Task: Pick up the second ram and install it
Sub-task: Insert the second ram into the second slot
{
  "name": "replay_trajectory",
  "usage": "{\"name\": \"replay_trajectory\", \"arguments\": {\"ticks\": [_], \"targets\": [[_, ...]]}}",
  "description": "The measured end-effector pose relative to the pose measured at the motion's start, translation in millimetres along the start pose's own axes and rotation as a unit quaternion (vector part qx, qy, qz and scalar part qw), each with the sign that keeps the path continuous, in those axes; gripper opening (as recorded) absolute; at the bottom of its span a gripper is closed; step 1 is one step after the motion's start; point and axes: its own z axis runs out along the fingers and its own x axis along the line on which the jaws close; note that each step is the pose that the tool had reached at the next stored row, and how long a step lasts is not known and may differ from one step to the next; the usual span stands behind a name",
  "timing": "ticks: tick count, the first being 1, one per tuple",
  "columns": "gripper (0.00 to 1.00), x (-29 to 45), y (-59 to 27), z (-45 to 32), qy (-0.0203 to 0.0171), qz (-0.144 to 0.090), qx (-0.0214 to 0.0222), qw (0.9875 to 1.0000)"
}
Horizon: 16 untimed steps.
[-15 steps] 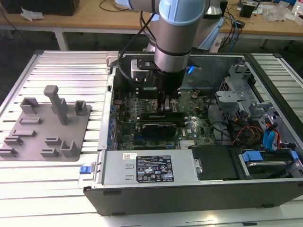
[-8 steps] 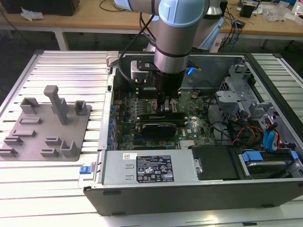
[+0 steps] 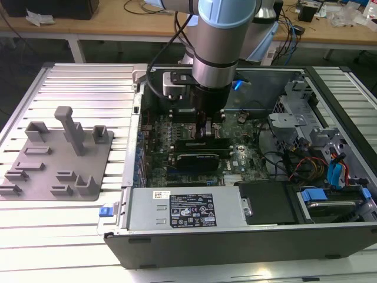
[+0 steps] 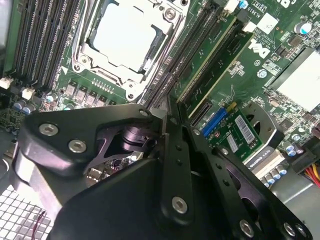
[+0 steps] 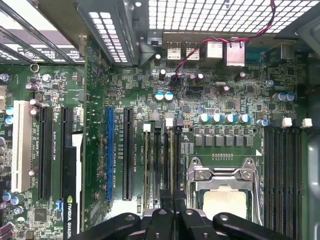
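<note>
Two black fingers (image 5: 161, 220) of the hand (image 5: 174, 212) are drawn close together, with only a thin slit between them. The hand is closed, but I cannot tell whether it pinches anything. It hangs low inside the open computer case (image 3: 235, 242), directly over the bank of memory slots (image 5: 159, 165). In the first wrist view, a thin dark strip stands edge-on in the slot straight below the slit. This appears to be the second ram (image 5: 175, 165). It runs away from the fingertips along the slot, but contact with the fingers cannot be made out. Just beside the hand, on the far side of that slot, lies the processor socket (image 5: 225, 192) with its metal frame. In the exterior view, a black expansion card (image 3: 200, 158) sits near the hand on the side facing the camera. Well away from the hand, outside the case, a grey fixture plate (image 3: 59, 156) with upright blocks rests on the ribbed counter (image 3: 88, 82).
</note>
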Motion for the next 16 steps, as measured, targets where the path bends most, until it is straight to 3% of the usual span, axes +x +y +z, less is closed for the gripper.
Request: {"name": "replay_trajectory", "arguments": {"ticks": [4,8,10,16], "targets": [[0.09,0.0,-0.1,0.7,-0.001,0.026,0.0007,0.9997],[0.09,-0.1,-0.1,0.9,-0.0007,0.024,0.0006,0.9997],[0.09,-0.1,-0.3,0.9,0.0072,0.02,-0.0055,0.9998],[0.09,-0.2,-1.7,1.0,0.0067,0.011,-0.0058,0.9999]]}}
